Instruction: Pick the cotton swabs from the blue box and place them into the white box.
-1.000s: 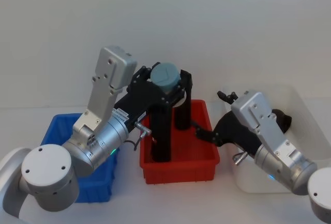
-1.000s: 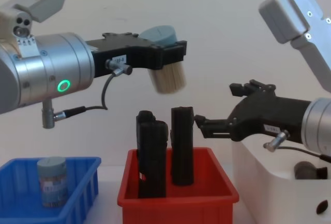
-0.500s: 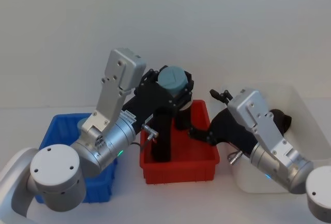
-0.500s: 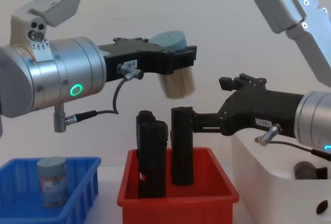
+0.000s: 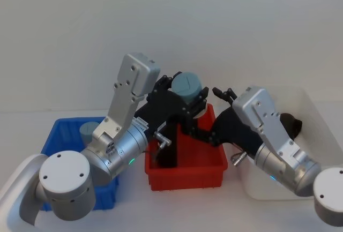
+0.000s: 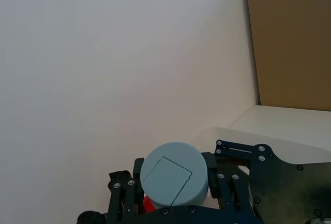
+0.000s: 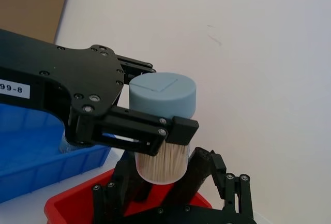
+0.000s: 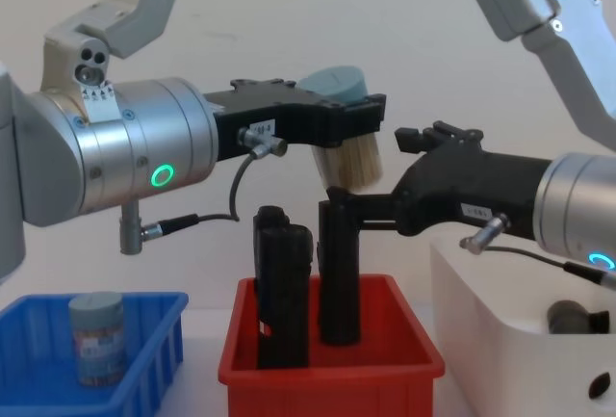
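Over the red bin, my left gripper, clamped on a tub of cotton swabs, has carried it rightward to meet the right gripper, which is fully open; a handover toward the white box looks imminent.

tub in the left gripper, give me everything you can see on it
A small round clear tub of cotton swabs with a pale grey-blue lid bearing a faint square outline, packed with beige-white sticks. The left gripper is shut on it just below the lid, holding it slightly tilted in the air above the red bin and its tall black blocks. Its bottom hangs free. The right gripper reaches in just beneath it, near the blocks; contact cannot be told.
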You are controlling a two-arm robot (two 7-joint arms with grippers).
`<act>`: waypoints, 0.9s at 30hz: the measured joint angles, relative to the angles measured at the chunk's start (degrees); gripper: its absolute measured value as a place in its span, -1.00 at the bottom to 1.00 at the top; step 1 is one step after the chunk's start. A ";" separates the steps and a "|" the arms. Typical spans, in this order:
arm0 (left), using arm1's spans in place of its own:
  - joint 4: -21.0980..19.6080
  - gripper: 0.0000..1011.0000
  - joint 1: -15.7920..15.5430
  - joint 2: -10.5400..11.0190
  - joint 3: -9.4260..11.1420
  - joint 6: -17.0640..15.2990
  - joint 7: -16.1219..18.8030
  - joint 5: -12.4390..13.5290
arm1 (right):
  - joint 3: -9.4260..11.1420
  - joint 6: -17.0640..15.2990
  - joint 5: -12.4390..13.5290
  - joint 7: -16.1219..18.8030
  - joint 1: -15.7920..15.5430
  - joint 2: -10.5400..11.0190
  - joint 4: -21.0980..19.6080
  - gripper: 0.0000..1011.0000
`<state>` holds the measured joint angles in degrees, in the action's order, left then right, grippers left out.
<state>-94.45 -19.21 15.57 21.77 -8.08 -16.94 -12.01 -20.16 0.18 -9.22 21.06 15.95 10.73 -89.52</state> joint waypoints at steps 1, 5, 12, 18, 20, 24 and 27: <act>0.01 0.38 0.00 -0.03 0.03 -0.04 -0.02 0.00 | 0.00 0.00 0.00 0.00 0.00 0.00 0.00 0.98; 0.04 0.38 0.00 -0.17 0.17 -0.21 -0.14 0.03 | -0.18 0.02 -0.58 -0.26 0.37 -0.28 0.32 0.98; 0.08 0.38 0.01 -0.33 0.34 -0.50 -0.22 0.06 | -0.54 -0.15 -1.70 -0.85 0.93 -0.81 1.06 0.98; 0.12 0.38 0.04 -0.40 0.39 -0.66 -0.22 0.04 | -0.90 -0.76 -2.55 -1.21 1.40 -1.29 1.65 0.98; 0.13 0.38 0.05 -0.40 0.40 -0.69 -0.22 0.03 | -0.94 -0.87 -2.65 -1.28 1.49 -1.37 1.74 0.98; 0.15 0.38 0.08 -0.43 0.43 -0.75 -0.19 -0.03 | -1.11 -1.18 -3.00 -1.47 1.69 -1.57 1.99 0.89; 0.17 0.38 0.09 -0.45 0.44 -0.78 -0.17 -0.06 | -1.17 -1.31 -3.18 -1.55 1.79 -1.68 2.11 0.75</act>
<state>-94.28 -19.11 15.12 22.21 -8.85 -17.12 -12.07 -21.33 -1.13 -12.40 19.51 17.74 9.05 -87.41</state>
